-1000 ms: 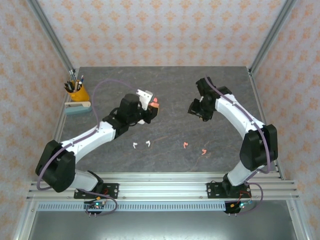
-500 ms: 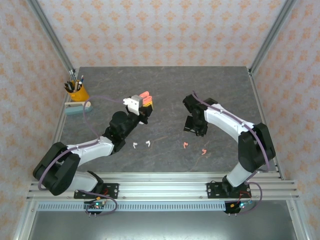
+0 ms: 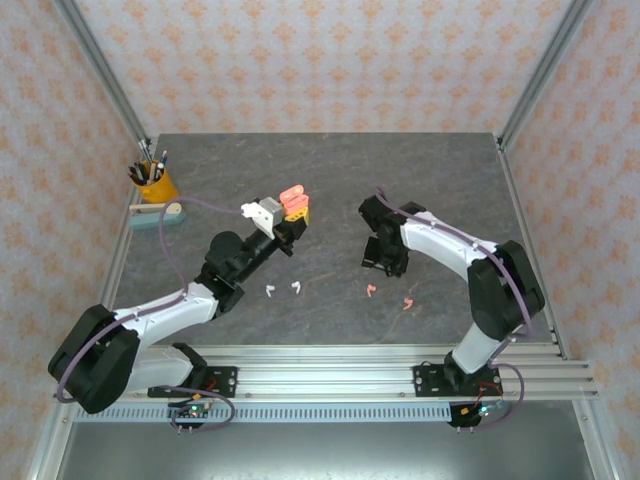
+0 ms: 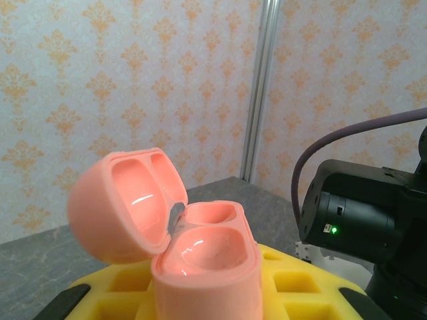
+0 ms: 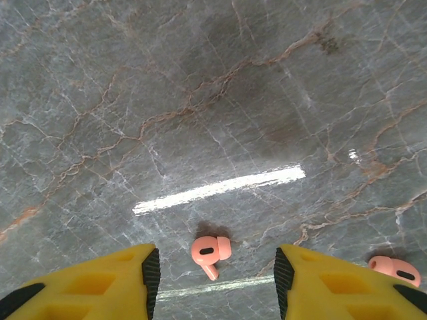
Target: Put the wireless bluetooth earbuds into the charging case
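Right hand (image 5: pixel 213 280) hangs wide, a pink earbud (image 5: pixel 210 252) on the tabletop (image 5: pixel 200 100) between its fingers; left hand (image 3: pixel 296 212) grips the open case (image 4: pixel 200 247).

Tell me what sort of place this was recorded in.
Probably a staged robot test cell, not a real room: patterned wallpaper panels held by aluminium posts box in a grey stone-look table, with the left arm and right arm bolted to a metal rail.

Open pink case (image 3: pixel 293 200), lid hinged back, both wells empty, raised off worktop (image 3: pixel 330 170). Two white earbuds (image 3: pixel 271 291) lying close together; two pink earbuds (image 3: pixel 371 291) near, rightward.
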